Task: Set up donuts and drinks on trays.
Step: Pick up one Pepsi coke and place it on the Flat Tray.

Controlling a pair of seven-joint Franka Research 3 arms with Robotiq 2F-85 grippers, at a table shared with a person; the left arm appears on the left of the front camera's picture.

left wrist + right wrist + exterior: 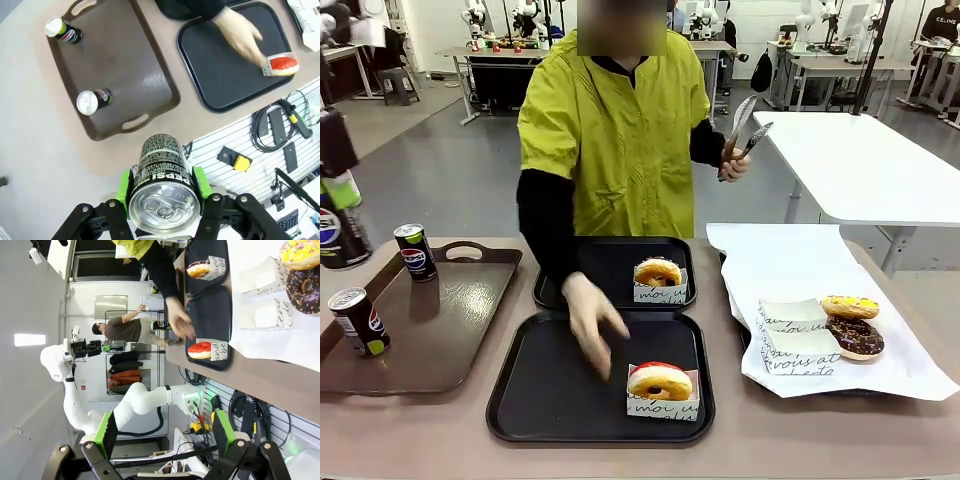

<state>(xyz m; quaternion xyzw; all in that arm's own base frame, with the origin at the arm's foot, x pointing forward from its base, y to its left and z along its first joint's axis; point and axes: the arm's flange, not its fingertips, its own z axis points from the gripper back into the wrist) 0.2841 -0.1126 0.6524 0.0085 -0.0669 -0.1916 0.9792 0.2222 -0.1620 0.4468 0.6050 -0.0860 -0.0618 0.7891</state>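
Holding one drink can (162, 185) clenched in my left gripper (162, 192), raised at the left of the table (420, 440); right gripper (165, 432) released, empty. The near black tray (535, 400) already has a boxed donut (660, 380). Next, I judge, the can lands beside it, clear of the person's hand (592, 318).

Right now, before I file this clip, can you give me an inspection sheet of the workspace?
Surface: table carrying trays and white paper.
Job's things: far tray and near tray each hold a boxed donut; two cans on brown tray; two bare donuts on the paper.
Clutter: two empty boxes.
Grippers: left gripper shut on third can; right gripper open.
Cables: black cables on slatted panel.
Surroundings: person's hand over near tray; other hand holds tongs.
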